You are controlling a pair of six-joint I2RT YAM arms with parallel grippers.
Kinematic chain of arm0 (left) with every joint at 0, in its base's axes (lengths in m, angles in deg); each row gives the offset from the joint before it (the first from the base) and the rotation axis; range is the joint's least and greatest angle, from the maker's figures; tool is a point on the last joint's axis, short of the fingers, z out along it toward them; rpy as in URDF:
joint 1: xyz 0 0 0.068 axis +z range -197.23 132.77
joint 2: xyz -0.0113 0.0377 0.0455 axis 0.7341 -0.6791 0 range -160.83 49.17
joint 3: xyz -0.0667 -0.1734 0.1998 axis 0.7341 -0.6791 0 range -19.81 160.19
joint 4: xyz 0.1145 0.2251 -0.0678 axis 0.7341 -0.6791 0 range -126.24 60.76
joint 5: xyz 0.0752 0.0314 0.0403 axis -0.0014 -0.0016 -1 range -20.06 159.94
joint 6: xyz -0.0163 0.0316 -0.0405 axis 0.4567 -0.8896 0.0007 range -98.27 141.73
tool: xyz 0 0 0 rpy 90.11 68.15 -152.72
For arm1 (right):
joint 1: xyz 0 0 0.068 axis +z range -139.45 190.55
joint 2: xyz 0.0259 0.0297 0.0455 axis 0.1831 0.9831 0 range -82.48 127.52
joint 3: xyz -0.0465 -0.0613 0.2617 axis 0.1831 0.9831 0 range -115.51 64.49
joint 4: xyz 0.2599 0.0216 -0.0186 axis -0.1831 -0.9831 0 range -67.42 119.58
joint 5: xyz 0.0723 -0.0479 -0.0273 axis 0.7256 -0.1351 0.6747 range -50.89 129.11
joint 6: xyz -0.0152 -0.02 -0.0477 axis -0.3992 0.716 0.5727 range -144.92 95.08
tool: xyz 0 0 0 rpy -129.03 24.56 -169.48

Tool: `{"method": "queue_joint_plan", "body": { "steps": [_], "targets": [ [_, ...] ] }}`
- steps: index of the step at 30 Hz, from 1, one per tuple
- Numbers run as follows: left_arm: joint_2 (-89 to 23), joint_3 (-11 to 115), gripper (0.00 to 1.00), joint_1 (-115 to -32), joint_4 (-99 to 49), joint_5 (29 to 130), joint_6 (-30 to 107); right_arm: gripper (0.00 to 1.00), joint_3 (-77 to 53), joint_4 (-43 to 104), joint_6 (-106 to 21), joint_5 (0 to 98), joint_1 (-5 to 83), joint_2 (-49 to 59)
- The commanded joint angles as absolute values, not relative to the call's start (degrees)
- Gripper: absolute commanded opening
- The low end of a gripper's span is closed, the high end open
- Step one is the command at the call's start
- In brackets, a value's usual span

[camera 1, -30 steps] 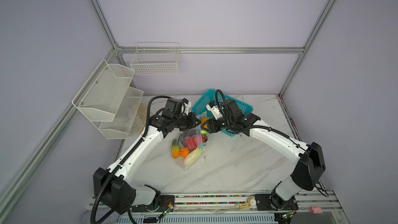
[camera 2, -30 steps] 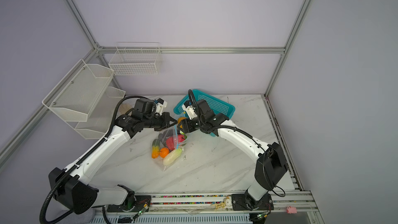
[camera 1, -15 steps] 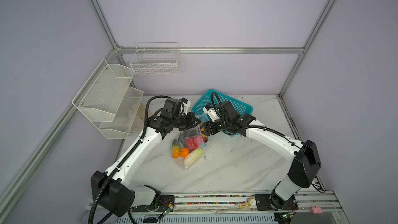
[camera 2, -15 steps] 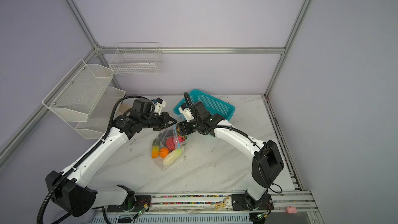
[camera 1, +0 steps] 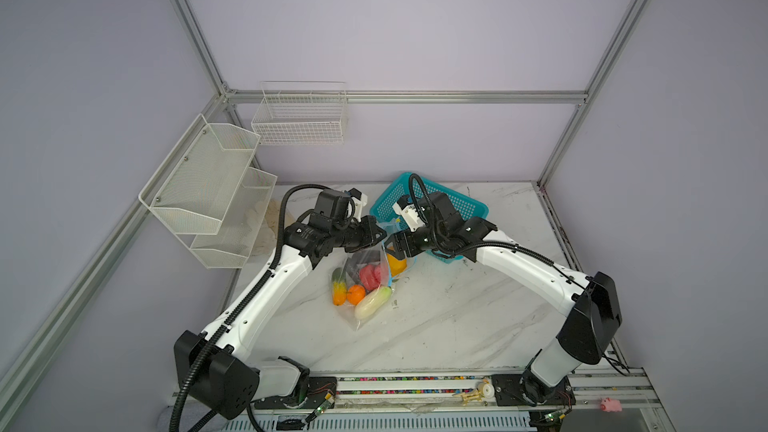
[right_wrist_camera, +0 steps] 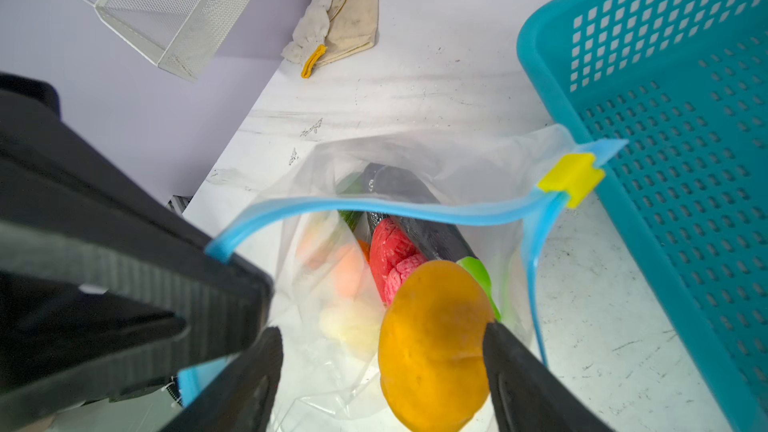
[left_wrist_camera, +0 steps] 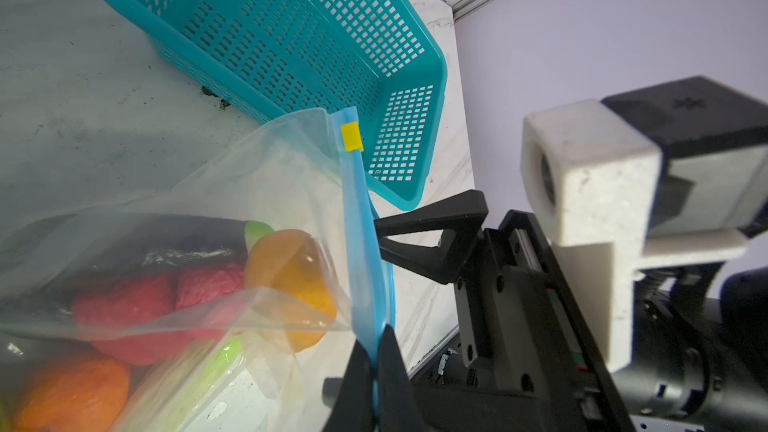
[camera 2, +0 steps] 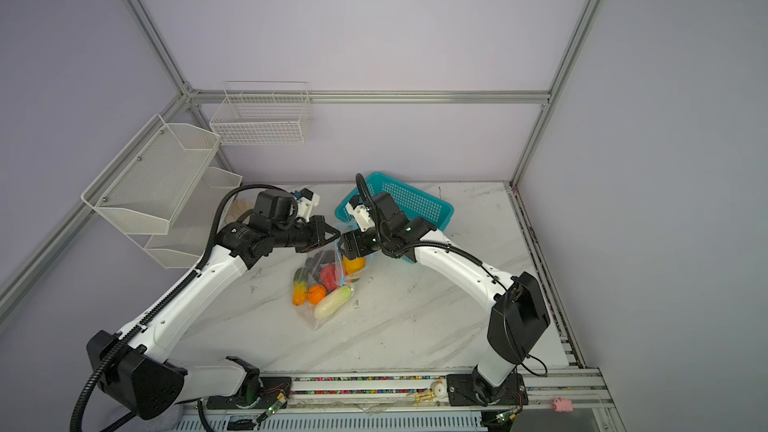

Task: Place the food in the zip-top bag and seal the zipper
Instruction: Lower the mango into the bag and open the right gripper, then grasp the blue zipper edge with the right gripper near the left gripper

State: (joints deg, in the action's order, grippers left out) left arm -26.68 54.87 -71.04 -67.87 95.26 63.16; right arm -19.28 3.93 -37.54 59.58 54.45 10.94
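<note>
The clear zip-top bag (camera 1: 365, 284) lies on the marble table with its mouth lifted. My left gripper (left_wrist_camera: 376, 338) is shut on the light-blue zipper (left_wrist_camera: 359, 218) and holds that edge up; the yellow slider (right_wrist_camera: 571, 178) sits at the strip's far end. My right gripper (right_wrist_camera: 382, 338) stands open over the bag's mouth. The yellow-orange mango (right_wrist_camera: 432, 347) is down in the bag, clear of both fingers. Inside the bag are a dark eggplant (right_wrist_camera: 415, 218), pink-red pieces (right_wrist_camera: 392, 251), an orange (camera 1: 356, 293), a white radish (camera 1: 372, 304) and a green-orange piece of food (camera 1: 338, 286).
A teal perforated basket (camera 1: 465, 205) stands just behind the right gripper, close to the bag. White wire shelves (camera 1: 208, 189) hang on the left wall, with a pair of gloves (right_wrist_camera: 340, 14) on the table below them. A wire basket (camera 1: 299, 118) hangs on the back wall.
My right gripper has shifted slightly left over the bag's mouth and its jaws have spread wider off the mango. The left gripper keeps its hold on the zipper strip.
</note>
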Motion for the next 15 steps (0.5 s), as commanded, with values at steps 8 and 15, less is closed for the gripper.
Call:
{"method": "queue_joint_plan", "body": {
  "steps": [8,15],
  "targets": [
    [-25.9,55.8,0.0,-71.4,-66.1,96.3,62.9,0.71,-17.1,0.4,-44.3,41.8,53.7,0.5],
    [-26.2,56.0,0.0,-71.4,-65.9,96.3,62.7,0.66,-9.8,3.6,-53.7,47.2,52.5,-0.4]
  ]
}}
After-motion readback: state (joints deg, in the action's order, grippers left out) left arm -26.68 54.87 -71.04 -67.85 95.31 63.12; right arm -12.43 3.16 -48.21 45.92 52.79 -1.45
